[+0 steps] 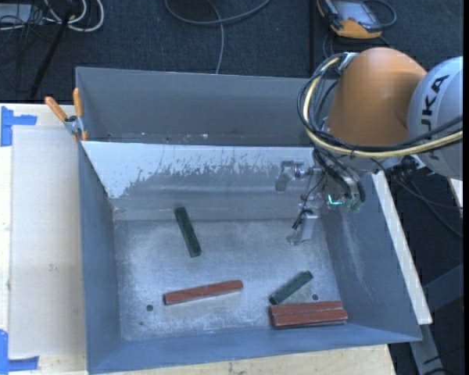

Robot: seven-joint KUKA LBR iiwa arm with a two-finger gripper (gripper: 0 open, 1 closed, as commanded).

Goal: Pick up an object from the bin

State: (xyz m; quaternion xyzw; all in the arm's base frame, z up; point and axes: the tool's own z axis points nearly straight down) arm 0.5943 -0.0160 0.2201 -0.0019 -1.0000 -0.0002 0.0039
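My gripper point(295, 203) hangs over the right back part of the bin floor, close to the right wall. Its fingers stand open, one fingertip point(284, 180) near the back wall and the other point(301, 231) lower down, with nothing between them. The nearest thing is a short dark green bar point(291, 287), lying slanted on the floor in front of the gripper and apart from it. A red-brown block point(308, 315) lies flat just in front of that bar, near the front right corner.
A long red-brown bar point(203, 293) lies near the front middle. A second dark green bar point(187, 231) lies left of centre. The arm with its orange cover and cables stands over the bin's right rim.
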